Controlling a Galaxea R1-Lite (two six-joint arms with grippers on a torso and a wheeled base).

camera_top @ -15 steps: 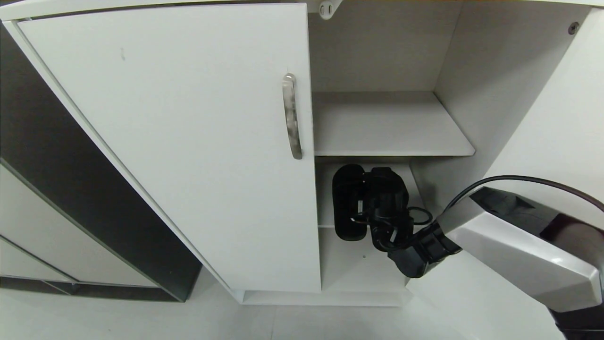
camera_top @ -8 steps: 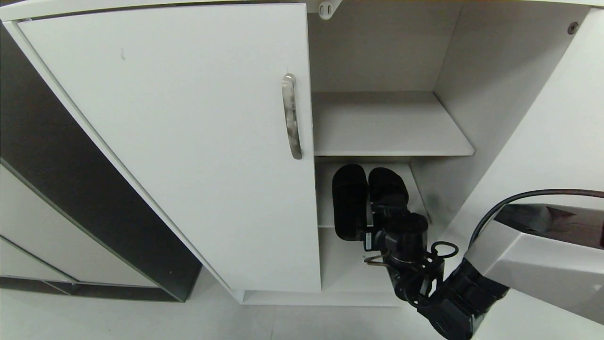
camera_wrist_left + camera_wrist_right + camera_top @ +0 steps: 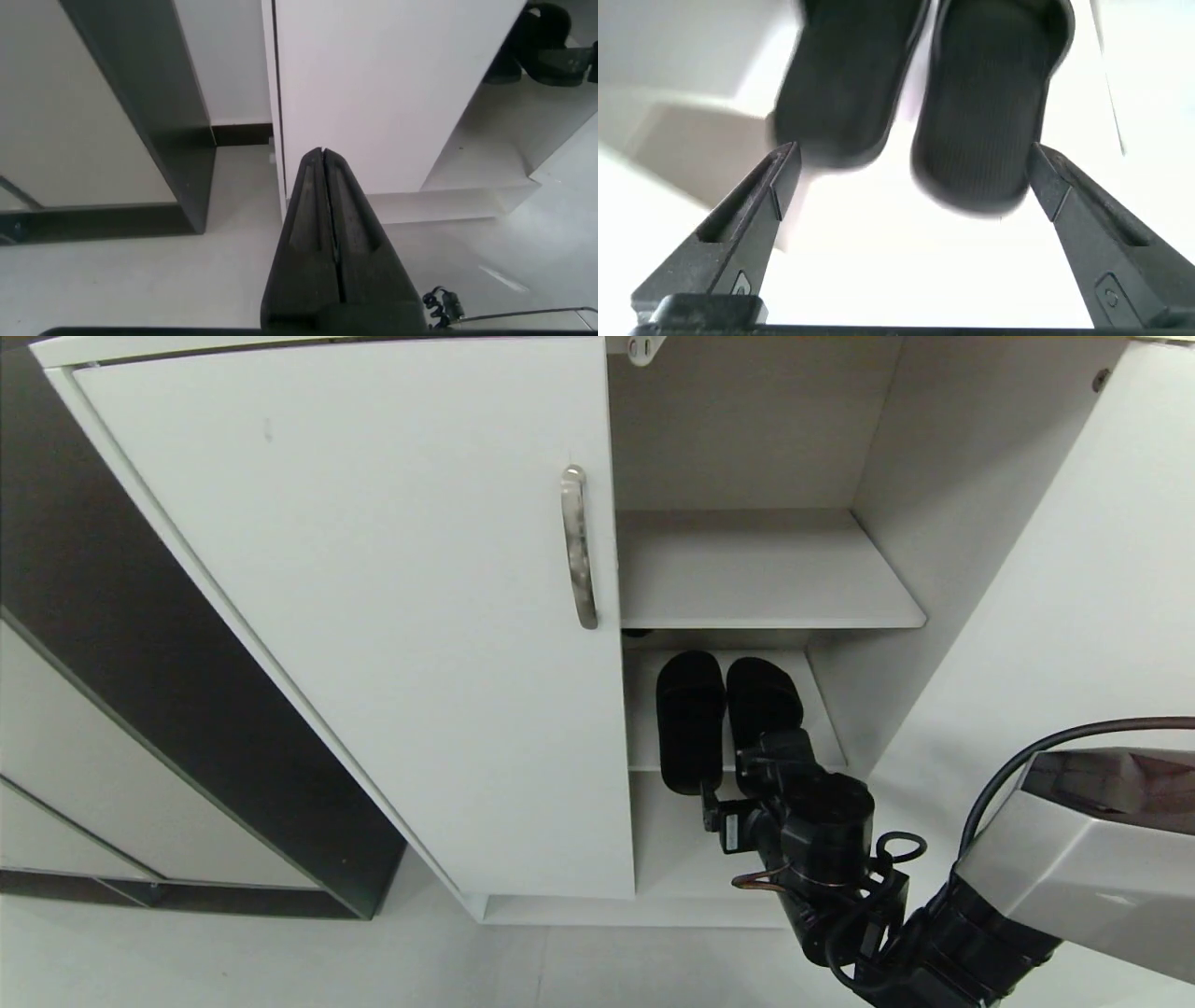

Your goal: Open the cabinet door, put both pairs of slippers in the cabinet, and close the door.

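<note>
Your right gripper [image 3: 913,159] has backed out of white laminate cabinet [image 3: 766,429], jaws spread wide, empty (release done). Pair of black ribbed, rubbery-looking slippers [image 3: 724,709] lies side by side on smooth lower shelf [image 3: 642,728], heels seemingly overhanging its lip. Left gripper [image 3: 322,163] pinched closed, low outside cabinet. You likely close cabinet door next.

Slippers [image 3: 724,714] lay side by side on the lower shelf [image 3: 642,733] at frame centre, right of the door [image 3: 373,597], beneath the upper shelf [image 3: 756,569], with the right hand [image 3: 912,159] just before them.

Right gripper [image 3: 912,157] fingers spread wide; left gripper [image 3: 322,155] fingers pressed together.
</note>
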